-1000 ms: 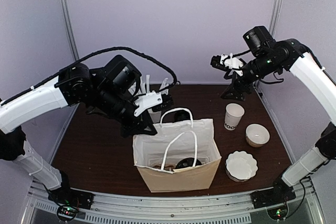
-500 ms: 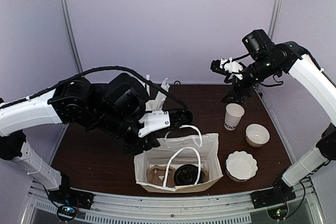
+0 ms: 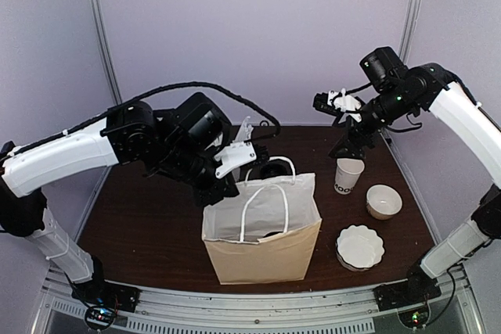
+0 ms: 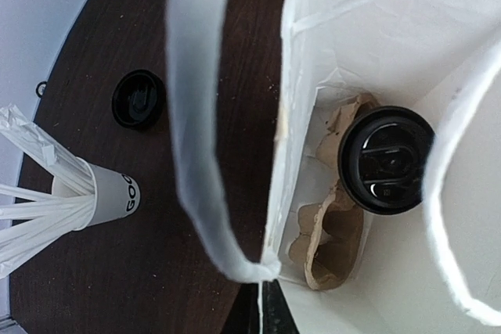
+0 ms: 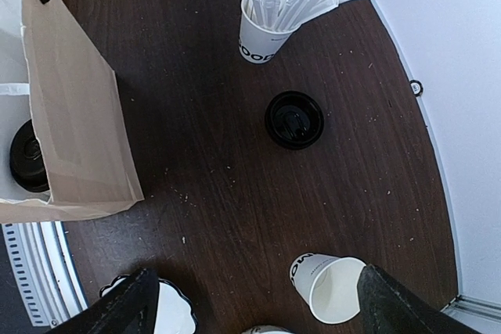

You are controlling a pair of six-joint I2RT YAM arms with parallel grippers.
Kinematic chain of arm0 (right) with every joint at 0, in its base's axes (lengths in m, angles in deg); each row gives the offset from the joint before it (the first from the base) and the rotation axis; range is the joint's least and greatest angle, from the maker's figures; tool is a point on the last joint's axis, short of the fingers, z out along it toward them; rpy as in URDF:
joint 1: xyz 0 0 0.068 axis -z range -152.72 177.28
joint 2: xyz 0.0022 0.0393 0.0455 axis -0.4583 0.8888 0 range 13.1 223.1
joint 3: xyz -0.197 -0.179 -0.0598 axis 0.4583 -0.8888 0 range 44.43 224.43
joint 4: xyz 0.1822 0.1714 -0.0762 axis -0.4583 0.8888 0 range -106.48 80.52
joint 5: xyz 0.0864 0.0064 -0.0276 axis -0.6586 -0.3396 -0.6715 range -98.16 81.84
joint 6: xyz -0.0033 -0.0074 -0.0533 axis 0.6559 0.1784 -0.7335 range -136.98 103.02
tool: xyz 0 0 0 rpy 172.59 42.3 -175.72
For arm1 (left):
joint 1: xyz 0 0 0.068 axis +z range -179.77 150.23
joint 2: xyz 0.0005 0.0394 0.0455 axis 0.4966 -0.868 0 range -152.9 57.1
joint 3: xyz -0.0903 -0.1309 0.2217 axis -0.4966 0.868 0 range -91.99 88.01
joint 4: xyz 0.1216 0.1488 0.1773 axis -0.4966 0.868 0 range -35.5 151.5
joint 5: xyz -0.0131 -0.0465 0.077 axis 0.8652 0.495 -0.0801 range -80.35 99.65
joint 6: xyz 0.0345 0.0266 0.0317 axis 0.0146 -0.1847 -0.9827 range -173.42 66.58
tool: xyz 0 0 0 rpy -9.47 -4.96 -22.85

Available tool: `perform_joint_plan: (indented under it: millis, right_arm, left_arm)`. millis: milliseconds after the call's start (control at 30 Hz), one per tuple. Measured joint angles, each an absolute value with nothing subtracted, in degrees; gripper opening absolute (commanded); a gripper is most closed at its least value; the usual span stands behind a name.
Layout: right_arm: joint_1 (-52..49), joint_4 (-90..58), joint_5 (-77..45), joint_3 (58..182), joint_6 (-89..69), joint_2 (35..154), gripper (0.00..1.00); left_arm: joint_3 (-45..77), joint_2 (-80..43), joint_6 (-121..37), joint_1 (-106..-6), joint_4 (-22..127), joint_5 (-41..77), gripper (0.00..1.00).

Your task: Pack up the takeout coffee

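The takeout coffee point(image 4: 386, 160), a cup under a round black lid, stands inside the paper bag point(image 3: 262, 248) in a brown cardboard carrier point(image 4: 337, 232). From the right wrist view its lid point(image 5: 27, 158) peeks past the bag's wall point(image 5: 74, 115). My left gripper point(image 4: 268, 293) is shut on the bag's rim where a white handle point(image 4: 196, 115) joins it, at the bag's back left corner point(image 3: 221, 191). My right gripper point(image 3: 333, 101) hangs open high over the back right of the table, its fingers point(image 5: 129, 307) wide apart with nothing between them.
A loose black lid point(image 5: 293, 120) lies on the table behind the bag. A white cup full of straws point(image 5: 262, 37) stands at the back. An empty lidless cup point(image 3: 348, 174), a bowl point(image 3: 383, 201) and stacked scalloped plates point(image 3: 360, 246) sit right of the bag.
Half a second ago the bag was pulled low with its mouth wide open. My left gripper has since moved back, and the bag now stands upright. The right arm has barely moved.
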State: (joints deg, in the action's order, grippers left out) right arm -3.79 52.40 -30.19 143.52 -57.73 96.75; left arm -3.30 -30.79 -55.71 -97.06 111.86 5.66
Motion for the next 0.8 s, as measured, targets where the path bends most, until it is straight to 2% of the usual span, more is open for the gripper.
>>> perform_joint_plan:
  millis: [300,400,533,800]
  right_arm:
    - [-3.79,54.15,-32.57,143.67,-57.73,96.75,0.91]
    - [-3.81,55.72,-34.12,145.36,-57.6,96.78,0.87]
    - [-5.54,57.67,-35.87,150.58,-57.16,96.82,0.81]
    - [-8.64,58.78,-40.39,153.73,-57.64,96.56,0.79]
  left_arm:
    - [-5.42,-33.61,-55.58,-90.2,111.56,11.69,0.0]
    - [-6.25,-34.38,-55.27,-88.67,111.67,14.16,0.0]
    - [-8.5,-34.95,-55.12,-88.27,112.56,15.25,0.0]
    - [-12.04,-33.31,-54.59,-88.54,114.68,13.46,0.0]
